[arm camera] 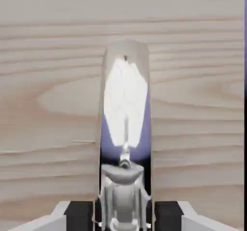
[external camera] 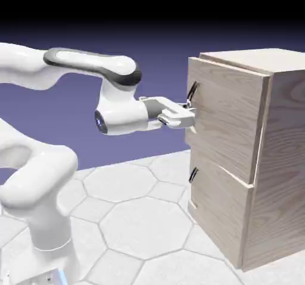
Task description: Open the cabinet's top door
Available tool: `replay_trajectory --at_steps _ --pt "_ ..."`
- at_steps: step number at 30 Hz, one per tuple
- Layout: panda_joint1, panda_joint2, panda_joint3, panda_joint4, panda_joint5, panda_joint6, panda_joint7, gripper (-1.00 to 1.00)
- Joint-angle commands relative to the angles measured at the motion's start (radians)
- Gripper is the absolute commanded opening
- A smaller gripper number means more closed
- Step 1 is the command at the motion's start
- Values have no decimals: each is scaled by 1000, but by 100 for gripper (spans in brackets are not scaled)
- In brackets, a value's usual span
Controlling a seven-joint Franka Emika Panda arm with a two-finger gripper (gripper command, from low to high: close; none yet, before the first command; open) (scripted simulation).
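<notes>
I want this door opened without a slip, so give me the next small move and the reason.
Probably a short, gentle pull straight back from the cabinet: the fingers sit closed about both sides of the top door's handle, so the grip looks ready to draw the door outward.

The white Franka arm (external camera: 122,90) reached toward the exterior view's right, its two-finger gripper (external camera: 189,115) roughly horizontal, fingers drawn close together.

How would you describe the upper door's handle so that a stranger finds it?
On the light-wood cabinet, find the upper, larger door. Its slim, dark handle is between the fingertips of the gripper; the lower door's handle has none around it.
</notes>
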Motion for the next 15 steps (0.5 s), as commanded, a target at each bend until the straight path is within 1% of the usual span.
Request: replay_trajectory --at_steps 1,8,15 --pt "33 -1 -36 -17 -27 -9 -1 -100" --pt "190 -91 -253 -154 -331 -106 132 -100" --pt "261 -188 -453 -252 -635 -207 252 -100"
